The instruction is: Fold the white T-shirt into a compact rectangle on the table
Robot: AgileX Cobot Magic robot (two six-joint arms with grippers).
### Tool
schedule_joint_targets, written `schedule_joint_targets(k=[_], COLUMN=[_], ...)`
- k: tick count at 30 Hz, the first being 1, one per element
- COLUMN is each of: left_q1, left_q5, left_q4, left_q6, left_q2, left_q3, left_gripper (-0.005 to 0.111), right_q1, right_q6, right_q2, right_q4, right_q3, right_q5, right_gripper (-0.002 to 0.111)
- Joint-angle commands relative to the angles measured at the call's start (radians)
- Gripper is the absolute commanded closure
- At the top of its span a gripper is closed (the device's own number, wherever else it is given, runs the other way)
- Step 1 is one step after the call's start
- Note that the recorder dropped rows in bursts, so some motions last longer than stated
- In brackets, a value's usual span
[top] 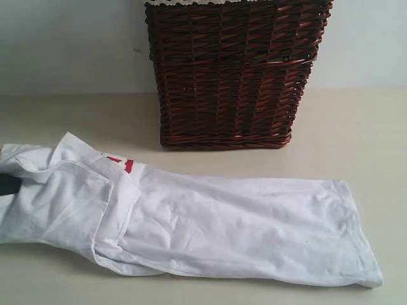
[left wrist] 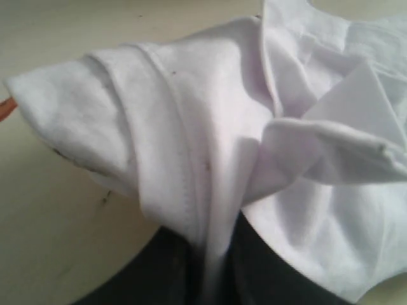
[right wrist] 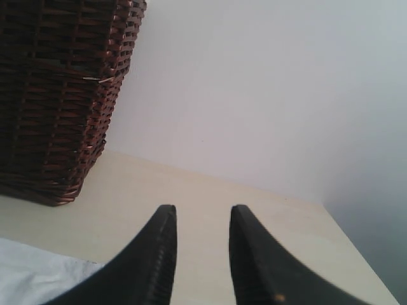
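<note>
The white T-shirt [top: 210, 222] lies as a long folded strip across the cream table [top: 356, 127], with a bit of red lettering [top: 121, 162] showing near its left part. My left gripper [top: 9, 185] sits at the far left edge of the exterior view, shut on a bunched fold of the shirt [left wrist: 210, 190]; the cloth is pinched between its dark fingers [left wrist: 172, 273]. An orange tag [left wrist: 6, 108] peeks out beside the fabric. My right gripper [right wrist: 202, 219] is open above bare table, nothing between its fingers, a corner of the shirt [right wrist: 38, 276] beside it.
A dark brown wicker basket [top: 232, 70] with a lace-trimmed liner [top: 191, 2] stands at the back middle, just behind the shirt. The basket [right wrist: 57, 95] also shows in the right wrist view, against a pale wall. The table's edge [right wrist: 356, 248] runs close by there.
</note>
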Motion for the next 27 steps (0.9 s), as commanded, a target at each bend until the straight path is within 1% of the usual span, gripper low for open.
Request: schedule_joint_targets(k=[1,2,4,5,6,7,8,9,10,12,14,16,21,24,27], left_q1=[-0.004,-0.011,-0.050,-0.086,-0.126,-0.148,-0.184,-0.206,-0.234,-0.269,-0.270,-0.267,-0.265,-0.241,-0.198], left_q5=[0.015,0.015,0.015,0.004,-0.011,-0.018,-0.020,-0.026,-0.055,-0.109,-0.130,-0.144,-0.238,-0.243,-0.243], left_q4=[-0.016,-0.016,-0.018,-0.029,-0.067,-0.099,-0.139,-0.164,-0.203,-0.278,-0.314,-0.314,-0.316,-0.333,-0.360], left_q6=[0.001,0.001,0.001,-0.001,-0.001,-0.001,0.001,0.001,0.017,0.065,0.083,0.083,0.078,0.074,0.074], left_q2=[-0.011,-0.011,-0.011,-0.011,-0.011,-0.011,-0.015,-0.024,-0.040,-0.070,-0.091,-0.105,-0.108,-0.108,-0.108], left_q3=[0.004,0.004,0.004,0.004,0.004,0.004,0.004,0.004,0.004,0.004,0.002,-0.001,-0.001,0.002,0.019], left_gripper=[0.107,0.107,0.107,0.107,0.107,0.107,0.107,0.107,0.107,0.107,0.107,0.107,0.107,0.107,0.107], right_q1=[-0.004,-0.004,-0.004,-0.004,-0.004,-0.004,-0.004,-0.004,-0.004,-0.004,-0.004,-0.004,-0.004,-0.004,-0.004], right_q6=[0.001,0.001,0.001,0.001,0.001,0.001,0.001,0.001,0.001,0.001,0.001,0.001,0.001,0.001,0.001], right_q2=[-0.005,-0.005,-0.005,-0.005,-0.005,-0.005,-0.005,-0.005,-0.005,-0.005,-0.005,-0.005,-0.005,-0.005,-0.005], right_q4=[0.003,0.003,0.003,0.003,0.003,0.003,0.003,0.003,0.003,0.003,0.003,0.003,0.003,0.003,0.003], right_q3=[0.005,0.005,0.005,0.005,0.005,0.005,0.005,0.005,0.005,0.005,0.005,0.005,0.005,0.005,0.005], right_q5=[-0.006,-0.006,-0.006,-0.006,-0.006,-0.006,-0.006,-0.006,-0.006,-0.006,-0.006,-0.006,-0.006,-0.006,-0.006], right_gripper=[0.079,0.079,0.079,0.079,0.079,0.079,0.079,0.079,0.079,0.079,0.079,0.079,0.079,0.079,0.079])
